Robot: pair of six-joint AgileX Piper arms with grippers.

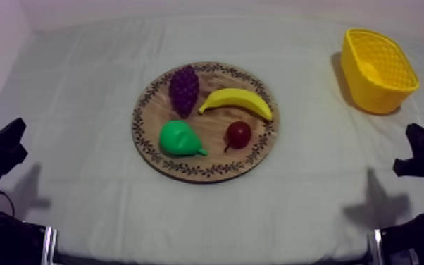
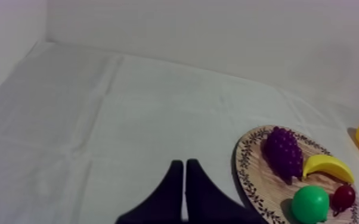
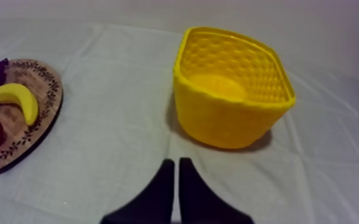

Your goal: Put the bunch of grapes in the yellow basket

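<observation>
The bunch of grapes (image 1: 184,89) lies on the wooden board (image 1: 208,170), and the yellow basket (image 1: 378,99) stands well apart from it at our right.

From above, we see the bunch of grapes on the far left part of the wooden board, just beside the banana (image 1: 236,101). The pear (image 1: 178,138) and the small red fruit (image 1: 239,134) lie on the nearer part, and the yellow basket stands upright at the far right of the desk (image 1: 81,106). From our left wrist, the left gripper (image 2: 183,173) has its fingers pressed together in a narrow wedge with nothing between them, over bare desk, with the wooden board and its fruit off to one side. From our right wrist, the right gripper (image 3: 176,170) is likewise closed to a wedge on nothing, near the yellow basket, with the wooden board farther off.
</observation>
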